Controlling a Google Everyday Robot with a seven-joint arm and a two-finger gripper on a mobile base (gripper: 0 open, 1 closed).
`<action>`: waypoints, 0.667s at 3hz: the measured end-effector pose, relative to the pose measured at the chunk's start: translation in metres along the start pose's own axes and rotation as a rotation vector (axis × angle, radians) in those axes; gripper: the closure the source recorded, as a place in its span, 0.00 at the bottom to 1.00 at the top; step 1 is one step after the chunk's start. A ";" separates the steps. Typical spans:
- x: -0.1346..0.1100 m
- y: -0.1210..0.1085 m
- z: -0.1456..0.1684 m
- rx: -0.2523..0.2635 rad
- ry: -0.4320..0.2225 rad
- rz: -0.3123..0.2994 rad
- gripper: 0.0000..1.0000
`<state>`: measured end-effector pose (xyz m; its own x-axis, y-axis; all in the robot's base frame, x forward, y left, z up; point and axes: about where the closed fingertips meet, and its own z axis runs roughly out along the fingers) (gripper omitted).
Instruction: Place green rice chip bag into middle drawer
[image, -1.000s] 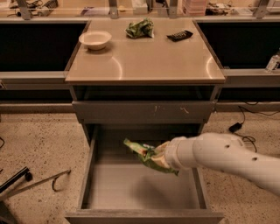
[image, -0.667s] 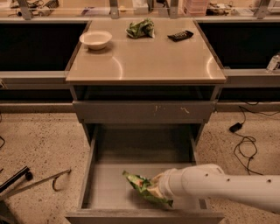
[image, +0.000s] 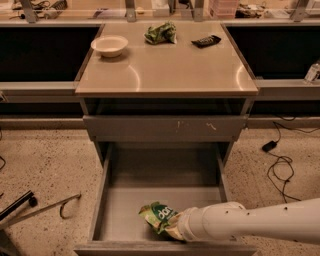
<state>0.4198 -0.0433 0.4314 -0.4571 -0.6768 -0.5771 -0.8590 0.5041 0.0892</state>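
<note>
The green rice chip bag (image: 157, 216), light green with a dark green oval logo, lies low in the front part of the open middle drawer (image: 160, 197), on or just above its grey floor. My white arm reaches in from the lower right. The gripper (image: 172, 229) is at the arm's end, right against the bag's lower right side, mostly hidden by the wrist and the bag.
On the cabinet top (image: 165, 70) stand a white bowl (image: 109, 45), a darker green lumpy bag (image: 160, 32) and a small black wrapper (image: 206, 41). The shallow drawer front (image: 165, 127) above is closed. Cables (image: 280, 165) lie on the floor at right, a metal rod (image: 40, 210) at left.
The arm has carried the bag from mid-drawer height down and toward the drawer's front, low near the floor.
</note>
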 end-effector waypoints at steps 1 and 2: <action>-0.028 -0.018 0.011 0.009 -0.003 -0.047 1.00; -0.066 -0.058 0.031 0.046 -0.003 -0.086 1.00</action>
<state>0.5070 -0.0108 0.4391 -0.3817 -0.7170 -0.5833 -0.8833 0.4687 0.0018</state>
